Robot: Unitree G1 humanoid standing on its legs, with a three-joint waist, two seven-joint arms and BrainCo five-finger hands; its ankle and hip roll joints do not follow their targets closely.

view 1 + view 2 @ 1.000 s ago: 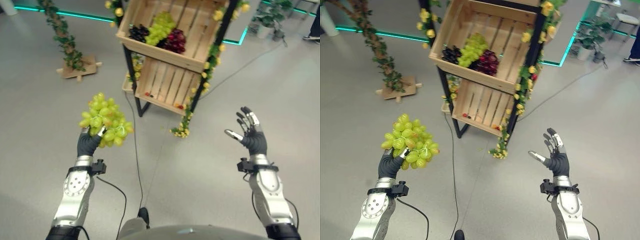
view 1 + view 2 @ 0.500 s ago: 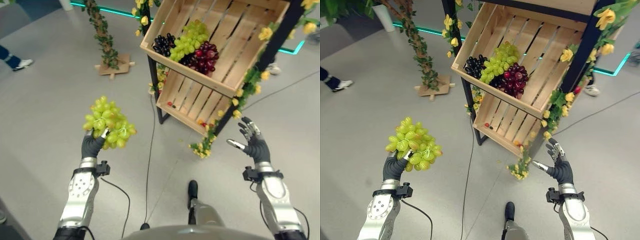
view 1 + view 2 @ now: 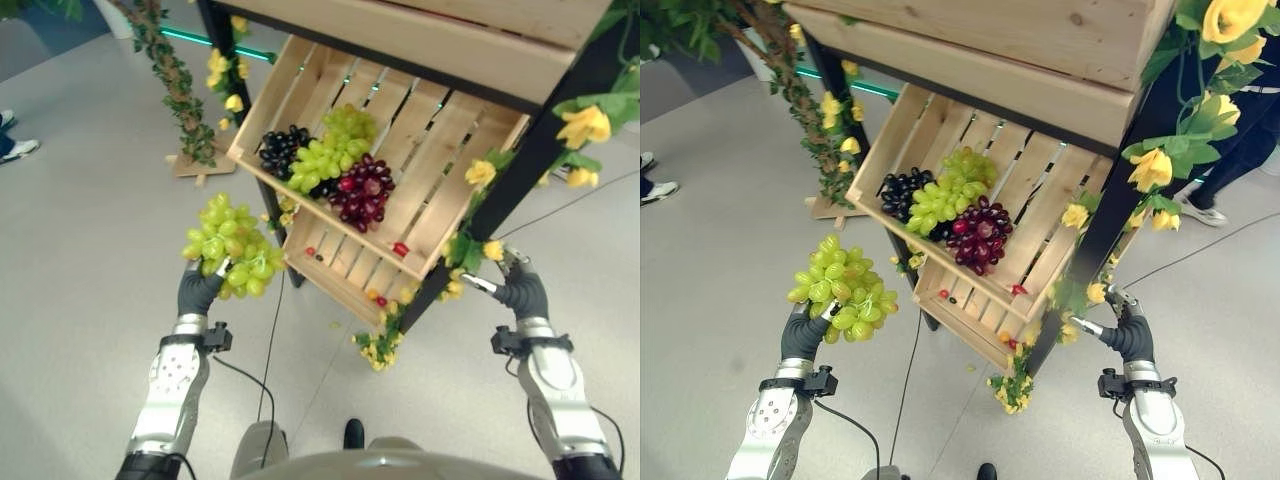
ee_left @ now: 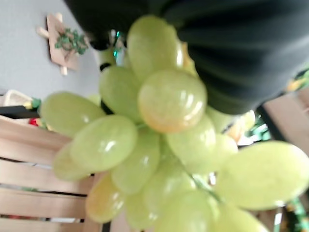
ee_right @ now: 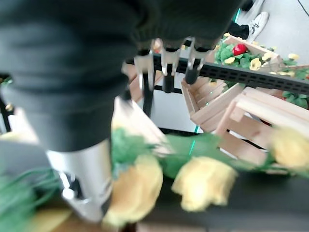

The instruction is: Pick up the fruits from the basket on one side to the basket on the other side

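My left hand [image 3: 198,292] is shut on a bunch of green grapes [image 3: 232,245], held up in the air just left of the shelf. The grapes [image 4: 164,145] show close up in the left wrist view, under the hand's dark cover. A tilted wooden crate [image 3: 440,175] on the shelf holds dark grapes [image 3: 283,148], green grapes [image 3: 325,155] and red grapes [image 3: 360,192]. My right hand [image 3: 520,292] is open, fingers [image 5: 166,72] straight, right beside the black post [image 3: 520,170] with its yellow flowers [image 3: 480,172].
A lower crate [image 3: 345,285] with a few small fruits sits under the grape crate. Another wooden crate [image 3: 1040,50] juts out above. A vine-wrapped pole [image 3: 170,70] on a wooden base stands at the left. A person's shoes [image 3: 1212,212] show behind the shelf, another shoe [image 3: 18,148] far left.
The camera has moved closer to the shelf, so the crates look larger and lower in view. My left hand still holds the green grapes. My right hand is now right by the flowered post.
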